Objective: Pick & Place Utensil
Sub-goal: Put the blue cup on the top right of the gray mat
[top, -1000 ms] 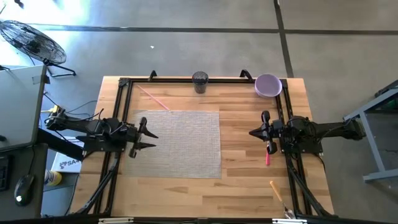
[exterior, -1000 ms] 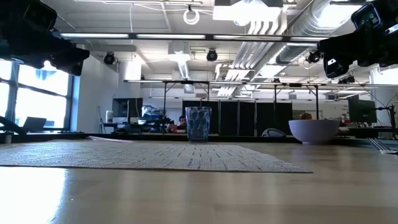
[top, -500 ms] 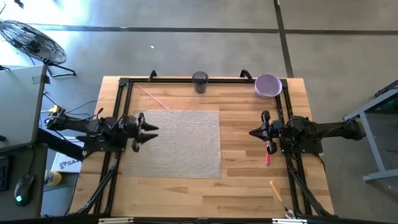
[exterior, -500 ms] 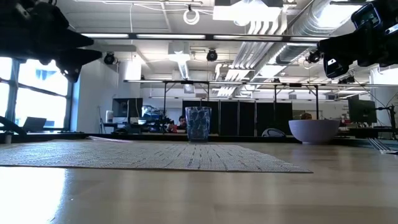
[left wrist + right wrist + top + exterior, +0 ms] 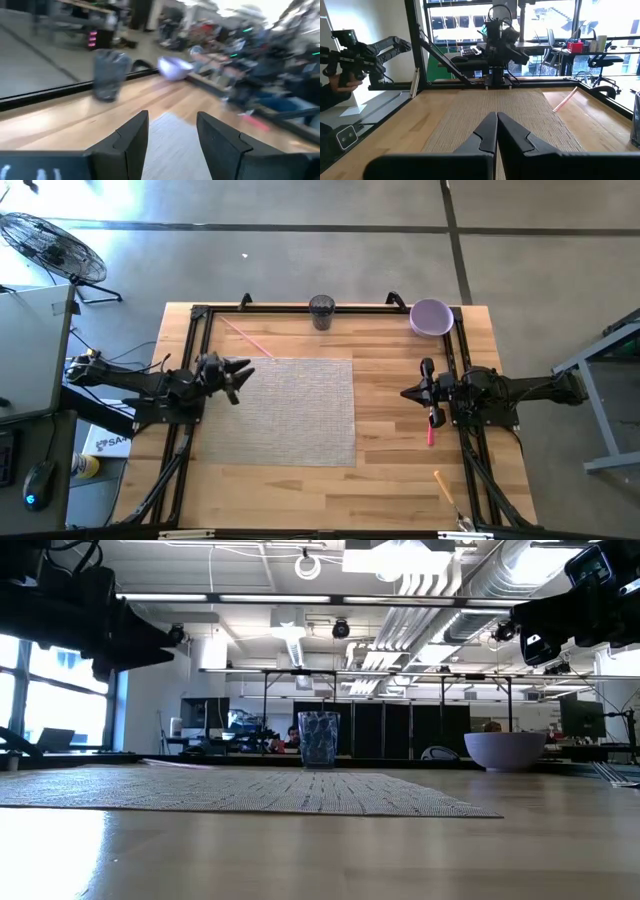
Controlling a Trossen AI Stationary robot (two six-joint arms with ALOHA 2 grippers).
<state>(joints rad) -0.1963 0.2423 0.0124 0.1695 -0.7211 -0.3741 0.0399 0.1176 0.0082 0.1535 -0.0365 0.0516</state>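
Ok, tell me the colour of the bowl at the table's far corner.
Light purple bowl; clearest in the high view.

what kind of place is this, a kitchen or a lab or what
Most likely a robotics lab in an open-plan office: two arms on a black frame bolted to a wooden table, exposed ceiling ducts, and desks with office chairs behind.

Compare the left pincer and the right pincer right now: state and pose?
The left pincer has its fingers apart, with nothing between them; the right pincer is shut, also empty. The left pincer sits over the placemat's far left corner, angled toward the cup; the right pincer sits off the mat over bare wood, pointing straight across. Both hover above the table.
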